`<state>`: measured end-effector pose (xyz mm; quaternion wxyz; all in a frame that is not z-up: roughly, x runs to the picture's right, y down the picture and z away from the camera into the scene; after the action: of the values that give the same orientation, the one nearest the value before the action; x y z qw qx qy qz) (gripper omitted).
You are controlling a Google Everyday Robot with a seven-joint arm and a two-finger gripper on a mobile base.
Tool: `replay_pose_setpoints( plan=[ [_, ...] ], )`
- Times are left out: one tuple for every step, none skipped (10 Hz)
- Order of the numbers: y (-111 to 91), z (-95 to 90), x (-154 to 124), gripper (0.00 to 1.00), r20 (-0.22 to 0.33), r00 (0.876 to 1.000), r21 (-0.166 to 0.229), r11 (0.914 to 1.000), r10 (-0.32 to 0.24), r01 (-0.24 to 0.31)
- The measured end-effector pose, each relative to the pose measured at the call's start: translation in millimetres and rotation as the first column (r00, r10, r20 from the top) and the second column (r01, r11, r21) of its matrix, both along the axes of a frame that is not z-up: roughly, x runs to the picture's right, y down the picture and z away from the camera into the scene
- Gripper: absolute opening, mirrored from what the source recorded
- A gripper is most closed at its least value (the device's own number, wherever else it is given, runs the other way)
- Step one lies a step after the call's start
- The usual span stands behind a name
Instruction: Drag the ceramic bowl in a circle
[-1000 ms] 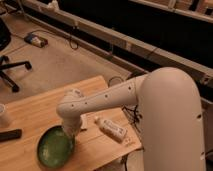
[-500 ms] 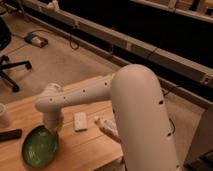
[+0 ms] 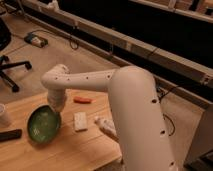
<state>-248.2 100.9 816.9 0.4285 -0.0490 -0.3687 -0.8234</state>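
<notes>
The ceramic bowl (image 3: 43, 124) is round, shallow and glossy green with a darker rim. It is held up over the wooden table (image 3: 60, 150) at the left of the camera view. My white arm reaches across from the right. My gripper (image 3: 55, 108) points down at the bowl's upper right rim and holds it.
A small white rectangular block (image 3: 80, 121) lies just right of the bowl. A white bottle (image 3: 106, 128) lies beside the arm. An orange object (image 3: 82, 100) lies at the table's far edge. A dark object (image 3: 10, 135) and a white cup (image 3: 4, 115) are at the left. An office chair (image 3: 7, 60) stands on the floor.
The bowl and my gripper have moved from lower on the table toward the left and then up and right. The arm has swung with them. The orange object now shows.
</notes>
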Motion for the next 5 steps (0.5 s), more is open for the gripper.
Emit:
replay_pose_setpoints(
  plan=[
    [-11,6.5,20,0.00,-0.027,0.999,0.006,0.9996,0.027,-0.027],
    [-13,7.9,34,0.00,-0.045,0.998,0.008,0.9989,0.046,-0.045],
    [-10,8.2,54,0.00,-0.067,0.995,0.009,0.9977,0.067,-0.067],
    [0,5.7,77,0.00,-0.088,0.992,0.009,0.9960,0.089,-0.089],
    [17,0.8,102,0.00,-0.109,0.988,0.008,0.9936,0.113,-0.112]
  ],
)
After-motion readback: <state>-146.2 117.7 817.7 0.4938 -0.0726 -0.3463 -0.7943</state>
